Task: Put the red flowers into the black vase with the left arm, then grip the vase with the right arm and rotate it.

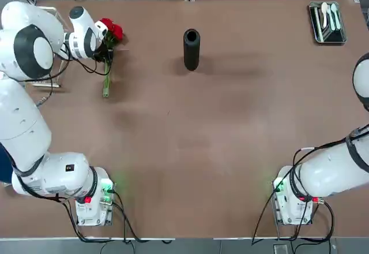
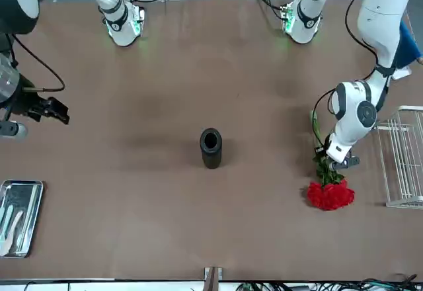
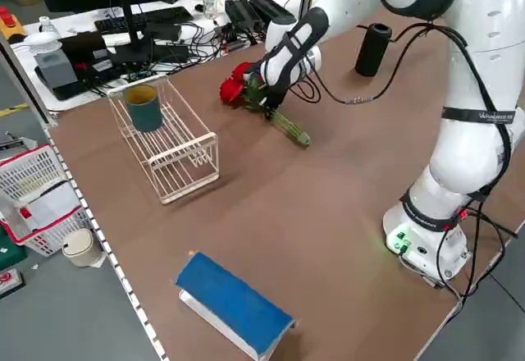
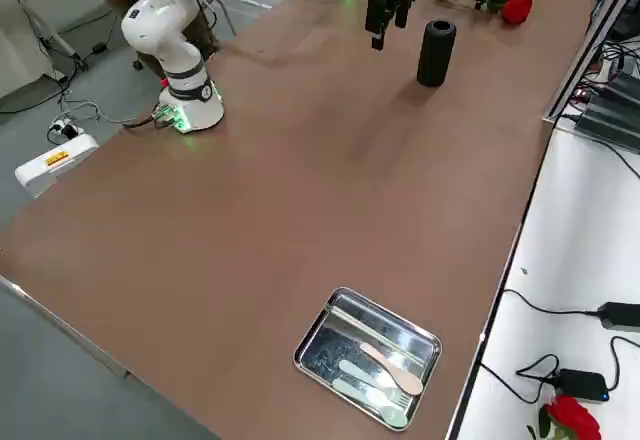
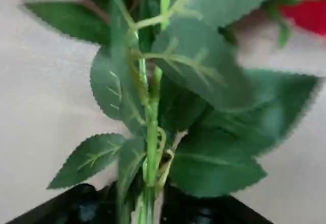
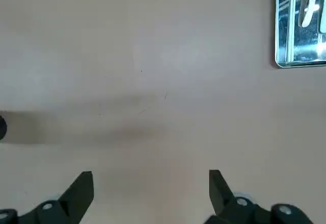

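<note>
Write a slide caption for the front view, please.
The left gripper closes around the stems of red flowers; the black vase stands apart.

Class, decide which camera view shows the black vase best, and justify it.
The front view: the black vase stands unobstructed, its round mouth facing us. Top, left side and right side views show it whole but smaller-mouthed; right wrist catches only an edge; left wrist, none.

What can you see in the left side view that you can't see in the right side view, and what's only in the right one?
Only the left side view shows the white rack with a teal cup in it, and the blue-topped box.

Only the right side view shows the silver tray with cutlery in it.

Both show the black vase, standing up, and the red flowers at the left gripper.
</note>
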